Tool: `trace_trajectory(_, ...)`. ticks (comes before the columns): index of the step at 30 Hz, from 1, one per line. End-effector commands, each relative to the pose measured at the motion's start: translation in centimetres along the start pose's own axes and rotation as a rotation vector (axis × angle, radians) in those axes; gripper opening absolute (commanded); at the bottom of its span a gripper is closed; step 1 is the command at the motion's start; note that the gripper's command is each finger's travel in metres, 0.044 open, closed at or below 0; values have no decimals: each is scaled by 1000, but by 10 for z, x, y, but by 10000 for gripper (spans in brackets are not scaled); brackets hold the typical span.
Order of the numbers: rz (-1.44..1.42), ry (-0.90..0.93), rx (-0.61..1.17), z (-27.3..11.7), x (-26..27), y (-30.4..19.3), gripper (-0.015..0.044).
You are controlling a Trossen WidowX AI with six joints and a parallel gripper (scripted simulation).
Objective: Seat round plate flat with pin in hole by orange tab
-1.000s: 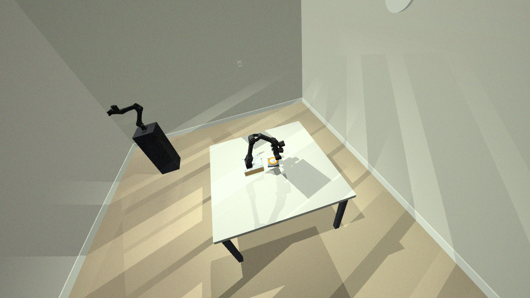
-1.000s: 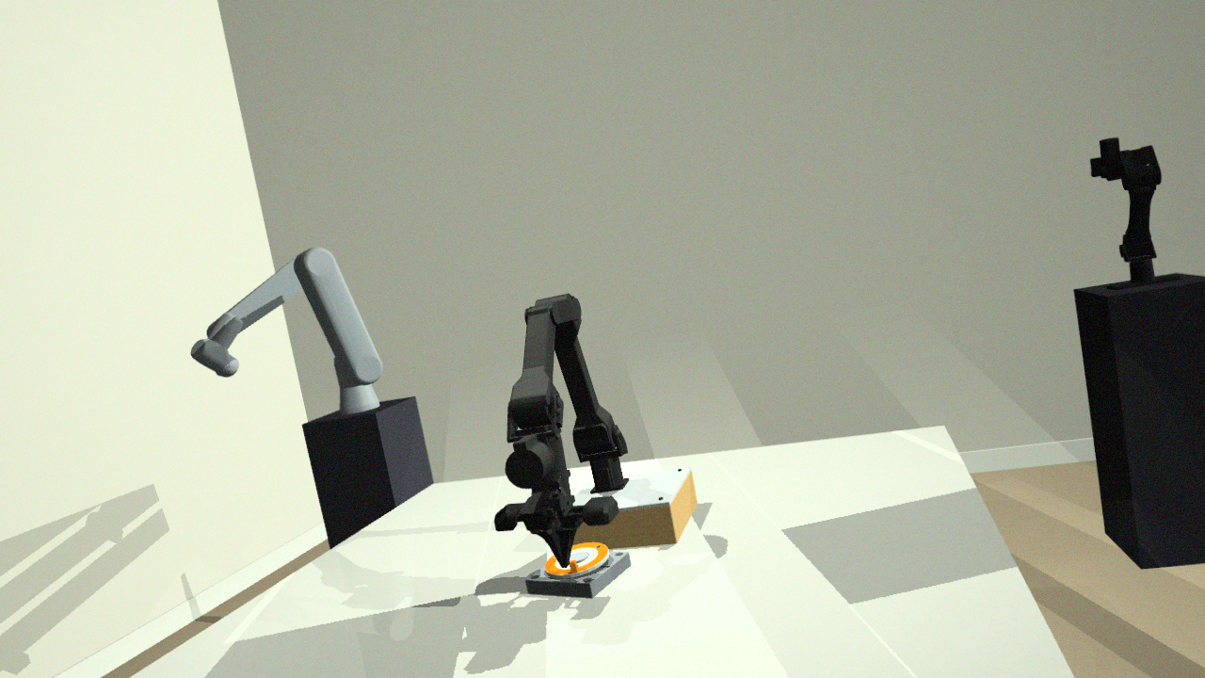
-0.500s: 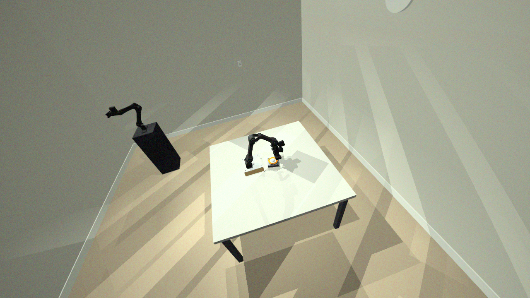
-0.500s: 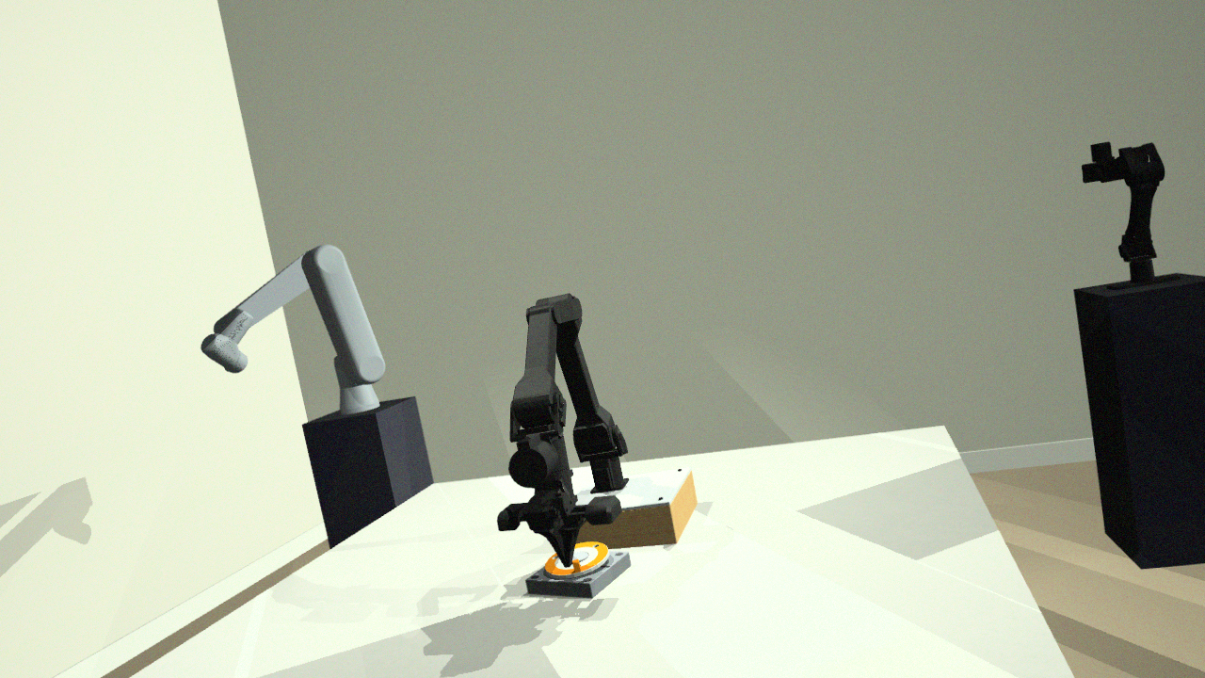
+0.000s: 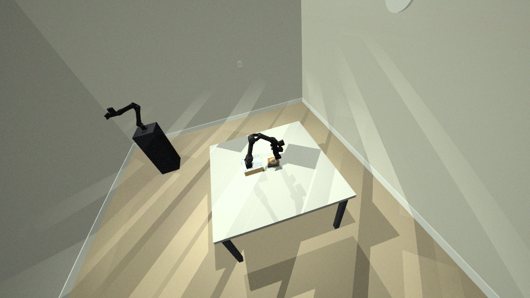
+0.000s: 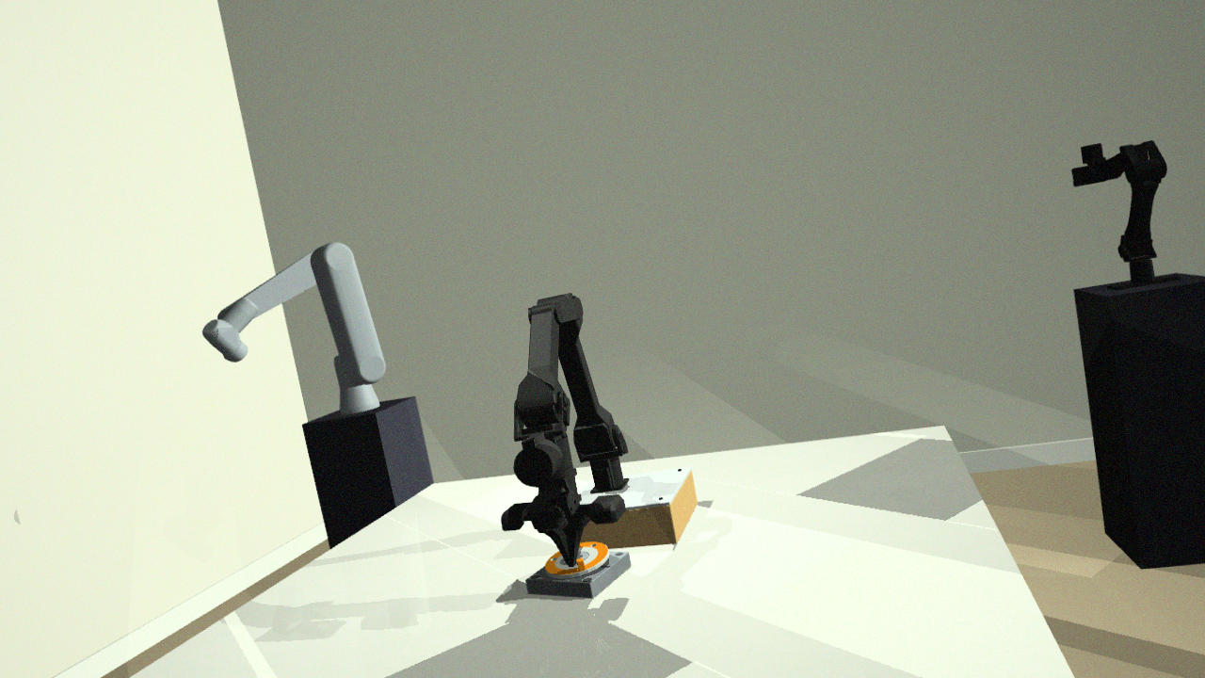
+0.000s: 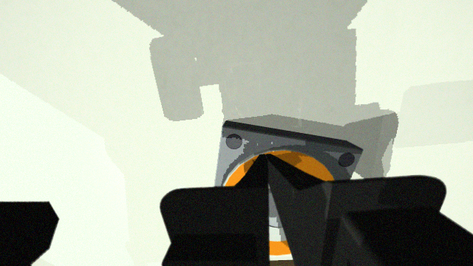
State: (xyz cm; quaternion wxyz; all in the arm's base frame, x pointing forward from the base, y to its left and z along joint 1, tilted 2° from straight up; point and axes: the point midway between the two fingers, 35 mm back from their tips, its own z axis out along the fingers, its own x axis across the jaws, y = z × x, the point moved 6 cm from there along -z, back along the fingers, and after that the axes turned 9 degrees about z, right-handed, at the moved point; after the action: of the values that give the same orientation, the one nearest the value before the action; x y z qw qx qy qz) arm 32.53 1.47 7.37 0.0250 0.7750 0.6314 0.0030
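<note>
The round orange plate (image 5: 271, 162) (image 6: 594, 552) (image 7: 307, 164) sits on the grey square base (image 6: 608, 574) (image 7: 236, 157) (image 5: 275, 166) on the white table (image 5: 281, 192) (image 6: 843, 581). My gripper (image 6: 570, 559) (image 7: 264, 159) (image 5: 275, 159) is shut with nothing between the fingers. Its closed tips point straight down and rest on or just above the plate's near rim. The fingers hide most of the plate in the wrist view. The pin, the tab and the hole are hidden.
My arm stands on a tan block (image 6: 657, 523) (image 5: 254, 171) just behind the base. A grey arm on a dark pedestal (image 6: 366, 472) stands at the table's left. Another dark pedestal (image 6: 1141, 412) (image 5: 157, 148) with a black arm stands off the table.
</note>
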Motion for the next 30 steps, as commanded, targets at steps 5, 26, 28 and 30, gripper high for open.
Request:
trace_trajectory(5, -5, 9, 13, 2, 8, -7, 0)
trace_trajectory(26, -5, 10, 14, -1, 19, -19, 0)
trace_trajectory(28, -5, 10, 14, -2, 19, -20, 0)
trace_trajectory(30, -5, 11, 14, -2, 20, -21, 0)
